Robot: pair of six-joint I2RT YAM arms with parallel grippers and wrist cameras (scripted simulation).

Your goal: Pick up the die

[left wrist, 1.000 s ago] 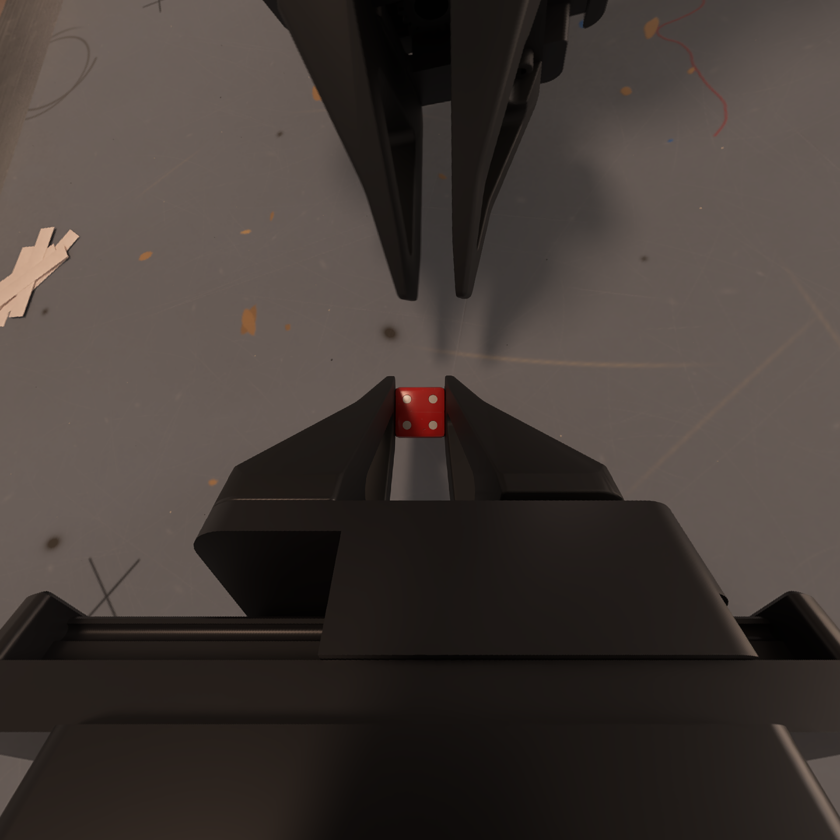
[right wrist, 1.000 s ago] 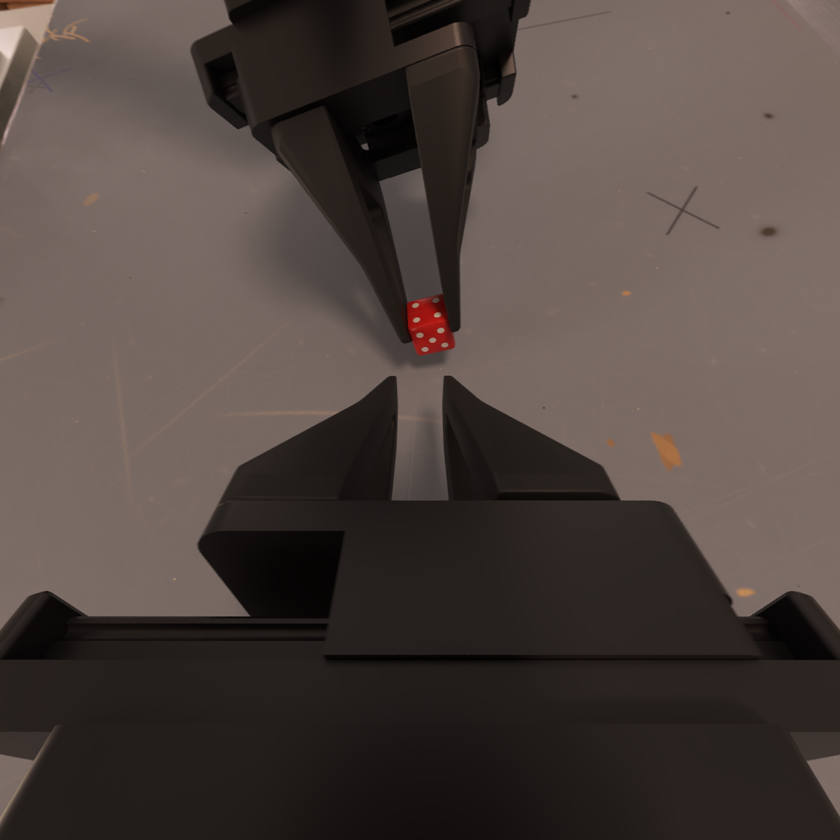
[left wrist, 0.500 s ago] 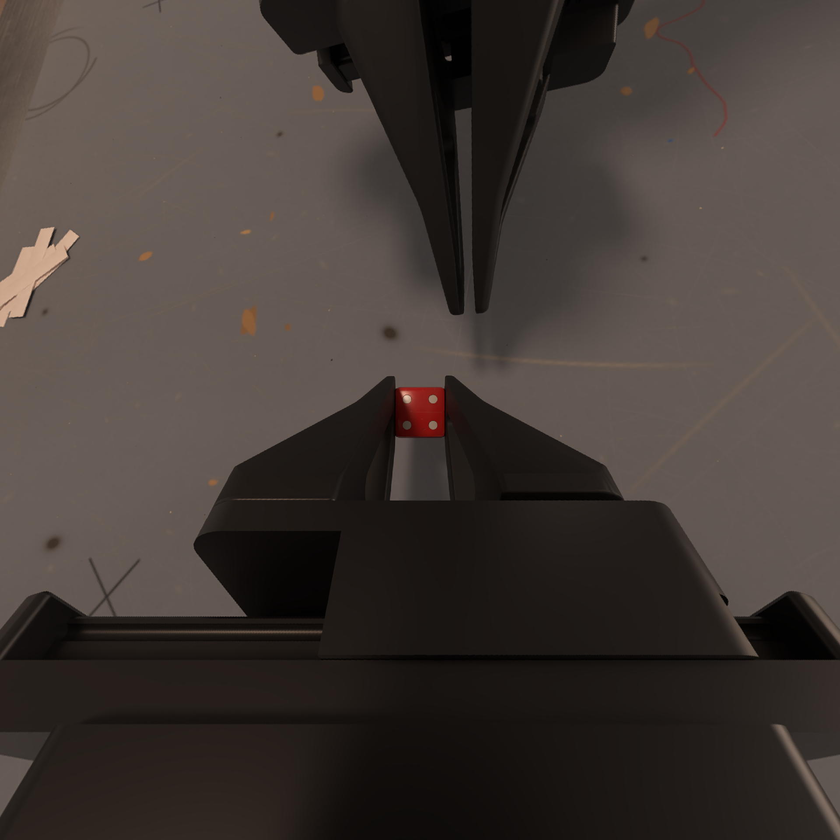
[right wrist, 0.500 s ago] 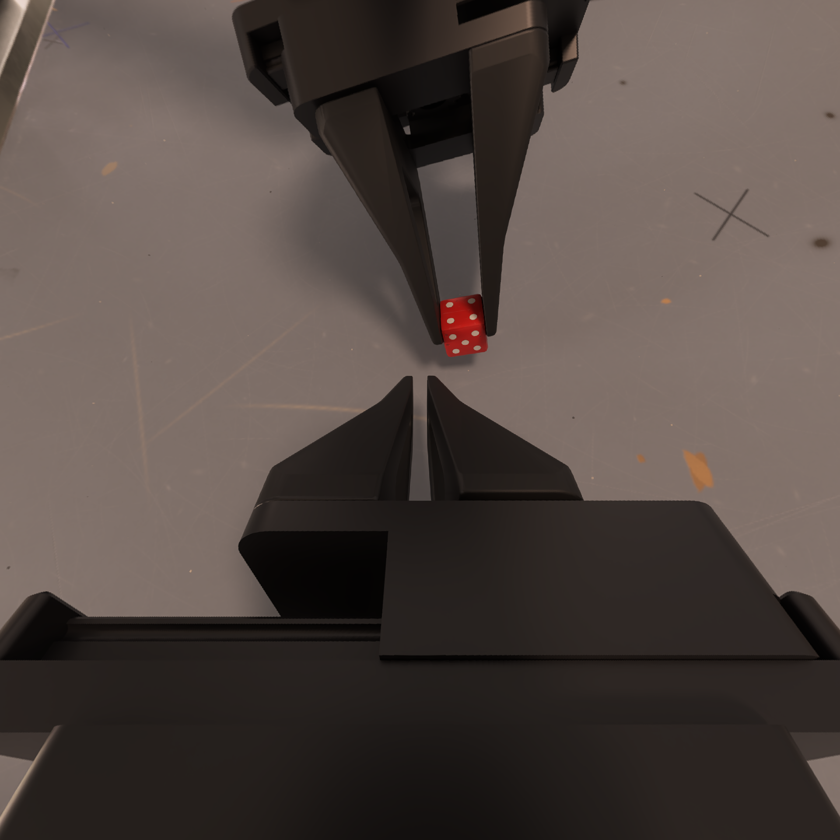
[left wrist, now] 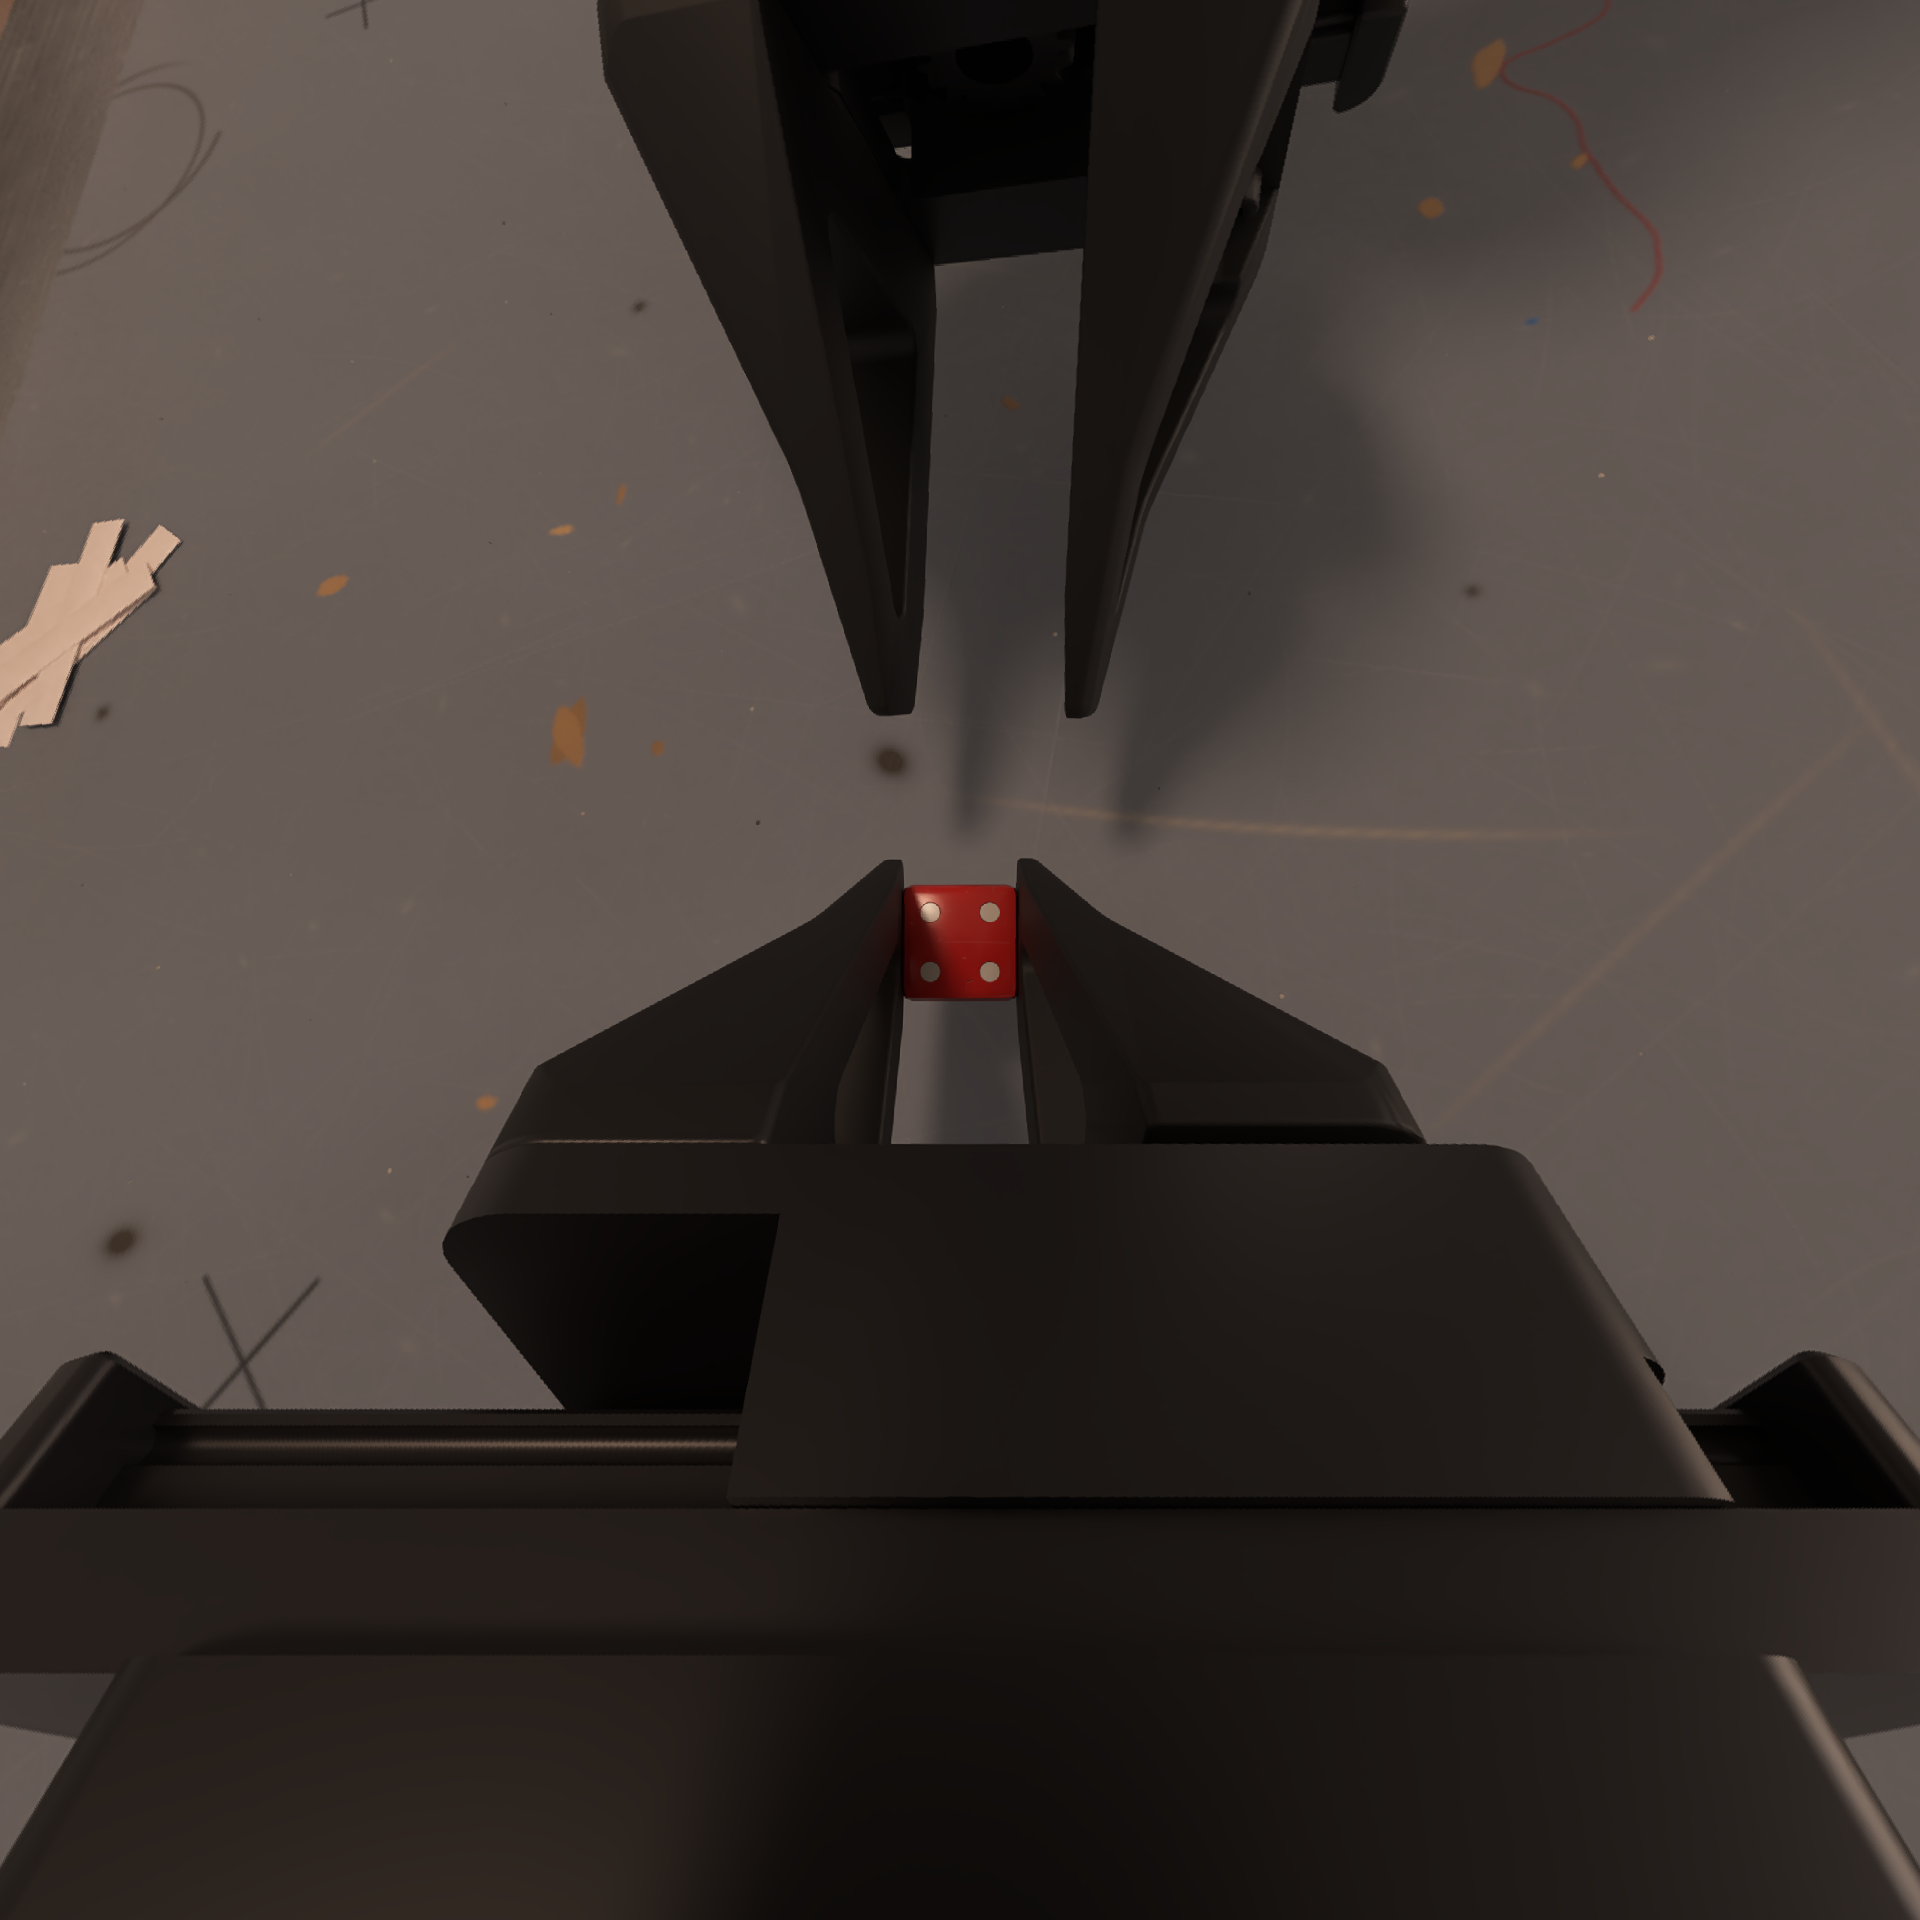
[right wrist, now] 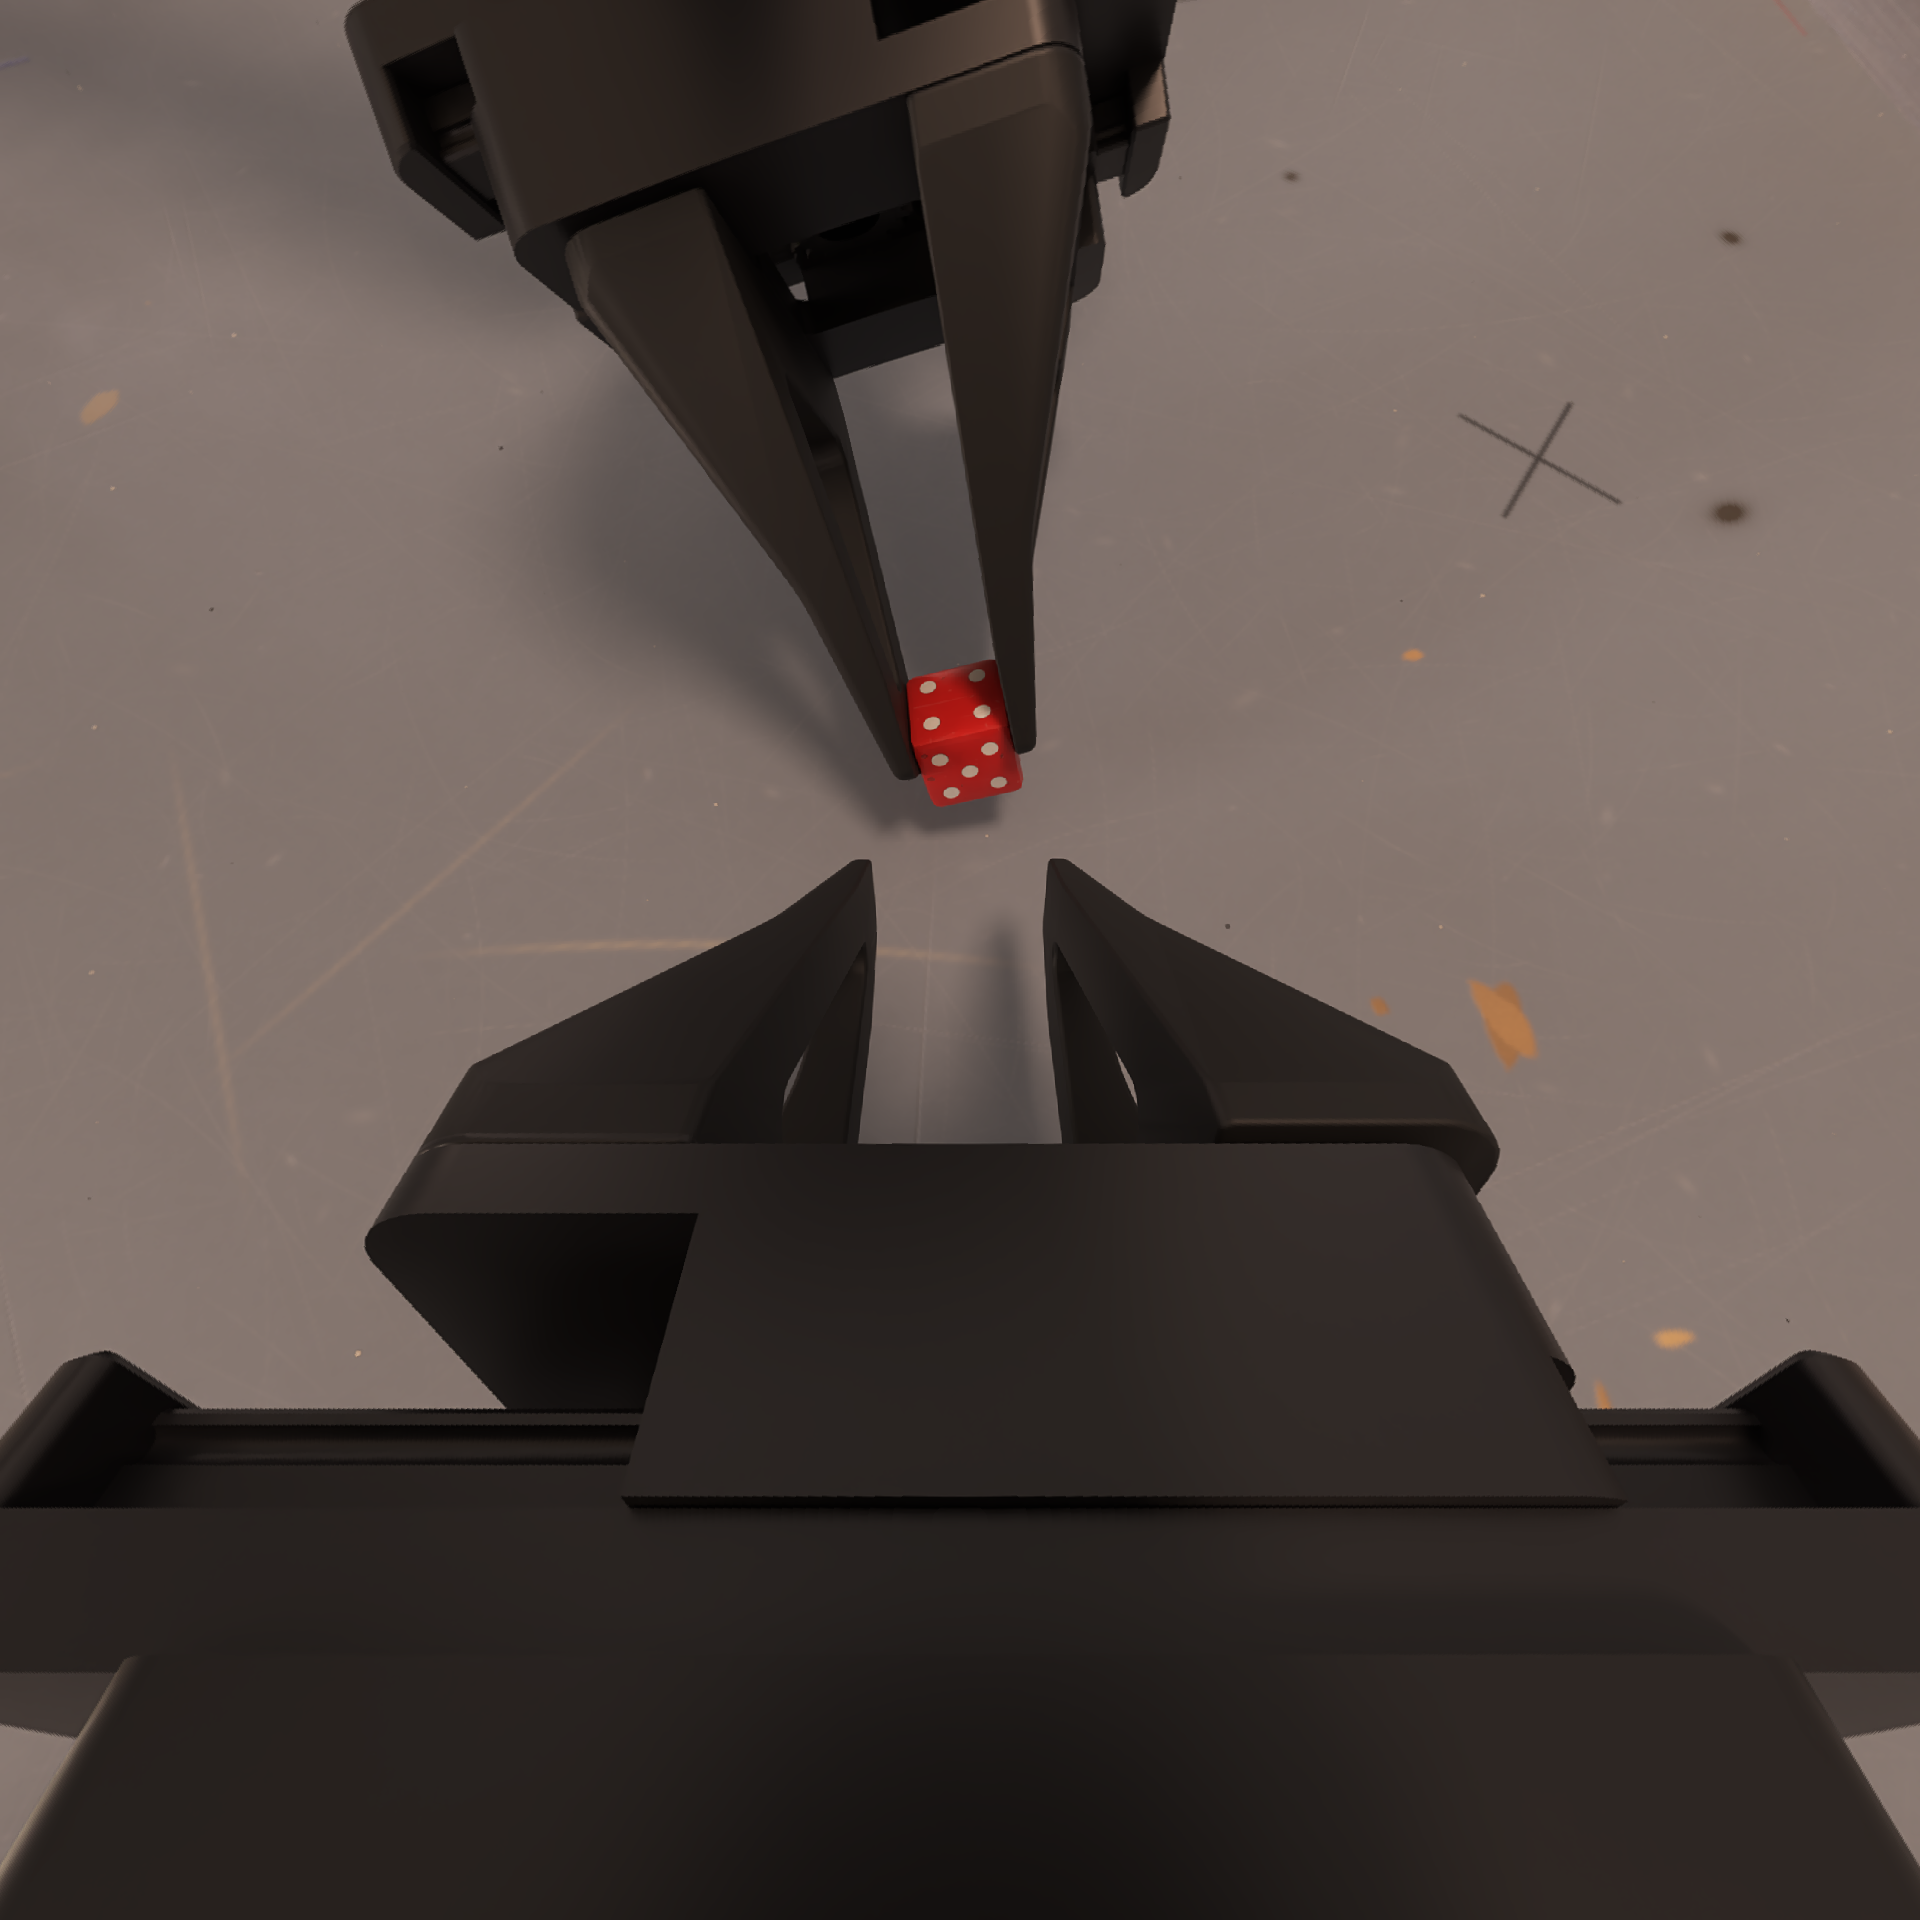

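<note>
A small red die with white pips (left wrist: 959, 940) is pinched between the fingertips of my left gripper (left wrist: 960, 864), which is shut on it low over the grey tabletop. The right wrist view shows the same die (right wrist: 961, 732) at the tips of the left gripper (right wrist: 964, 758), pointing toward the camera. My right gripper (right wrist: 959, 864) is open and empty, its tips a short way in front of the die and facing it. In the left wrist view the right gripper (left wrist: 987, 713) points down at the die from the far side.
The grey tabletop (left wrist: 1558, 935) is scratched and flecked with orange. Pale tape scraps (left wrist: 73, 634) lie at the left. A drawn cross (left wrist: 244, 1340) is near my left gripper's base and also shows in the right wrist view (right wrist: 1538, 462). A red scribble (left wrist: 1600, 156) is far right.
The right gripper's fingers closed almost fully half a second ago and have now spread apart wider than before. The left gripper has kept its hold on the die without moving.
</note>
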